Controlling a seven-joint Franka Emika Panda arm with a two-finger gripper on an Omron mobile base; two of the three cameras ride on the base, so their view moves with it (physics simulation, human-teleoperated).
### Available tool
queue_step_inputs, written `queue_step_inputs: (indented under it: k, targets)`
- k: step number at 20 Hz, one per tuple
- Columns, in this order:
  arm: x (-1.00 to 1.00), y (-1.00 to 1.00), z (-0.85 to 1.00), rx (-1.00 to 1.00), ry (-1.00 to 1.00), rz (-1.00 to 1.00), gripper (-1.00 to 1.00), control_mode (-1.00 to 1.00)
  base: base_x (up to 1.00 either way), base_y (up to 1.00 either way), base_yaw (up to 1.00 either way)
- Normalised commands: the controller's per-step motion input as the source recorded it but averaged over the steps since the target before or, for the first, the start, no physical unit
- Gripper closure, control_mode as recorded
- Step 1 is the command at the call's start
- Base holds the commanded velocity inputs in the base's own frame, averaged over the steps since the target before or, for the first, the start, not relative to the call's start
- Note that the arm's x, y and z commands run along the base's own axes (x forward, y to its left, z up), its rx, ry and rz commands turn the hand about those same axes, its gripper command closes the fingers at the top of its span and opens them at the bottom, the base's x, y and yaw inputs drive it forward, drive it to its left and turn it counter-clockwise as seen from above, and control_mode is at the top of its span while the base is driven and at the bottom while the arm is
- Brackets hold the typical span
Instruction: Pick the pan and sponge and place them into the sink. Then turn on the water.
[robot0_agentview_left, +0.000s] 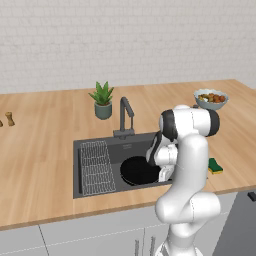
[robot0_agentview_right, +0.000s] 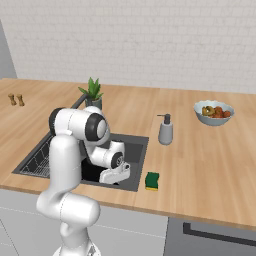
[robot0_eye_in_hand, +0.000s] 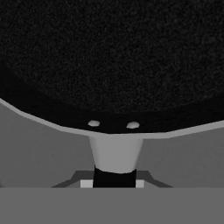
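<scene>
Hand view showed the pan (robot0_eye_in_hand: 113, 57) close up, its black inside spreading across the upper part, with the short handle (robot0_eye_in_hand: 116, 151) running down toward the jaws (robot0_eye_in_hand: 114, 178); whether they were clamped on it or apart could not be told. From the left base view, the pan (robot0_agentview_left: 137, 171) lay in the sink (robot0_agentview_left: 100, 150), right of the wire rack (robot0_agentview_left: 96, 167), with the arm's hand lowered over its right side. Behind the basin stood the faucet (robot0_agentview_left: 125, 116) and a potted plant (robot0_agentview_left: 103, 100). On the counter (robot0_agentview_right: 200, 160) just right of the sink's near corner lay the sponge (robot0_agentview_right: 152, 180), with a soap dispenser (robot0_agentview_right: 165, 130) farther back and a bowl of food (robot0_agentview_right: 214, 112) far right.
</scene>
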Motion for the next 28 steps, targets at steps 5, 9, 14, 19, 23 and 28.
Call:
queue_step_inputs:
  k: [5, 9, 14, 19, 23, 28]
  targets:
    - [0.04, 0.0, 0.0, 0.0, 0.0, 0.0, -1.0, -1.0, 0.0, 0.0, 0.0]
    - [0.27, 0.01, 0.02, 0.0, 0.0, -0.01, -1.0, -1.0, 0.0, 0.0, 0.0]
    - [0.2, 0.02, 0.49, 0.0, 0.0, -0.02, -1.0, -1.0, 0.0, 0.0, 0.0]
    - [0.01, 0.0, 0.77, 0.02, 0.0, -0.04, -1.0, -1.0, 0.0, 0.0, 0.0]
    - [-0.02, -0.12, 0.72, 0.06, -0.01, -0.14, -1.0, -1.0, 0.0, 0.0, 0.0]
    - [-0.28, -0.48, 0.83, 0.08, -0.11, -0.23, -1.0, -1.0, 0.0, 0.0, 0.0]
